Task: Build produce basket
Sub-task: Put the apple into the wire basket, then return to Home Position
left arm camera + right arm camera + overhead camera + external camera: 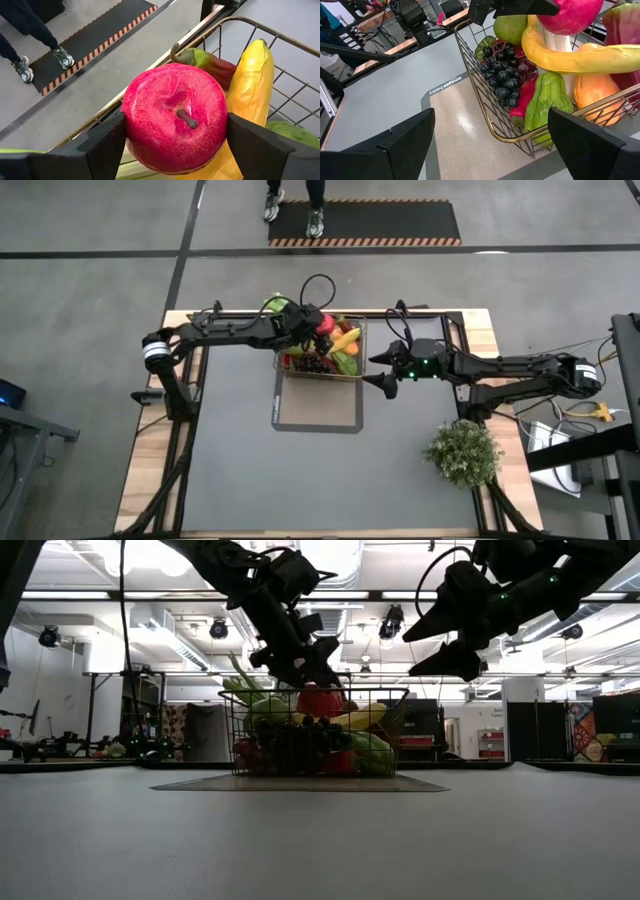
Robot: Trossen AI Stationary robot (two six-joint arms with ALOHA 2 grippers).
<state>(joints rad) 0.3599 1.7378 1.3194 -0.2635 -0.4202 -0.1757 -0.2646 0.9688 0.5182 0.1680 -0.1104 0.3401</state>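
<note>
Placement is your step: left gripper pinches the red apple over the basket, so lower and release; right gripper, jaws spread, waits beside.

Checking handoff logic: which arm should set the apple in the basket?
Left. Its claw is shut on the red apple right over the basket, above the banana. The right claw is open and empty, beside the basket.
</note>
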